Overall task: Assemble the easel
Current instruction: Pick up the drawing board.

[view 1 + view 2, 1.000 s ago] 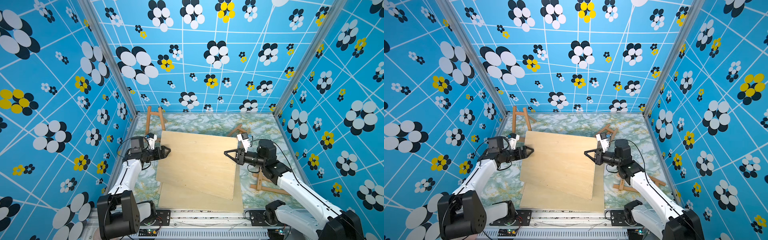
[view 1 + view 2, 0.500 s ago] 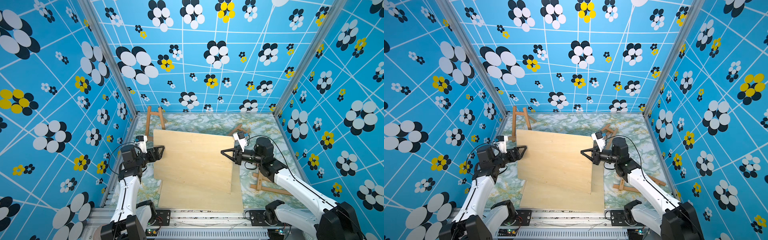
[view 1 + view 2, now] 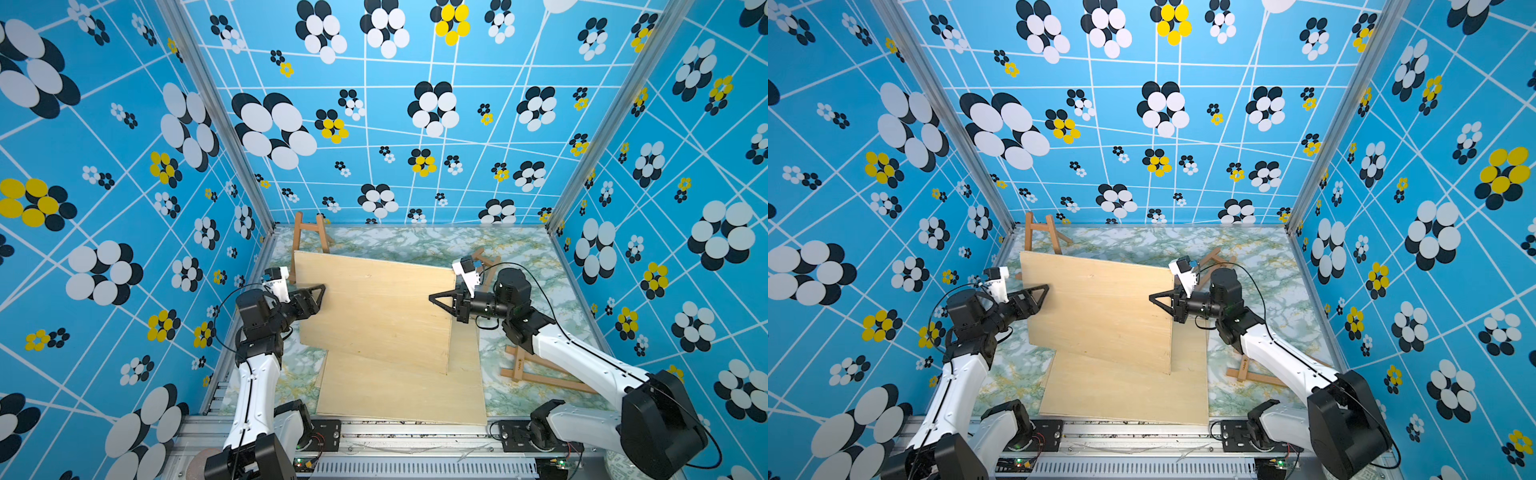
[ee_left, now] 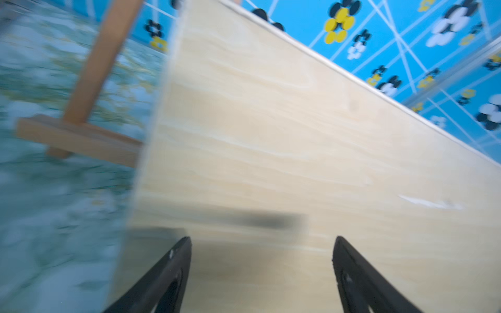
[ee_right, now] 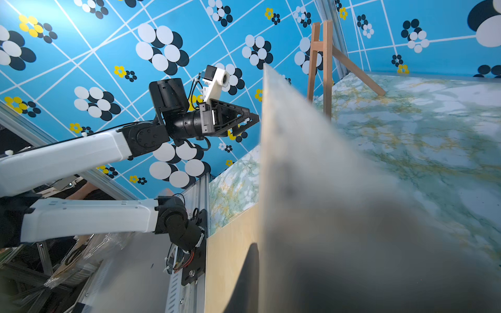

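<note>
Clamping the board [image 3: 374, 311] by its near edge, the right pincer [image 3: 432, 297] holds it tilted up, its lower edge meeting a flat board [image 3: 399, 395] on the tabletop [image 3: 415, 245]. The left pincer [image 3: 322, 291], fingers apart, sits at the opposite edge; contact is unclear. Just past it stands an easel [image 3: 309, 235]. Open tabletop stretches beyond the board's top edge. A second easel [image 3: 536, 374] lies under the right arm.

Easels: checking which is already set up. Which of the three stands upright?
The far-left-corner easel, on its legs behind the lifted board; the near-right easel and far-right easel lie flat.
</note>
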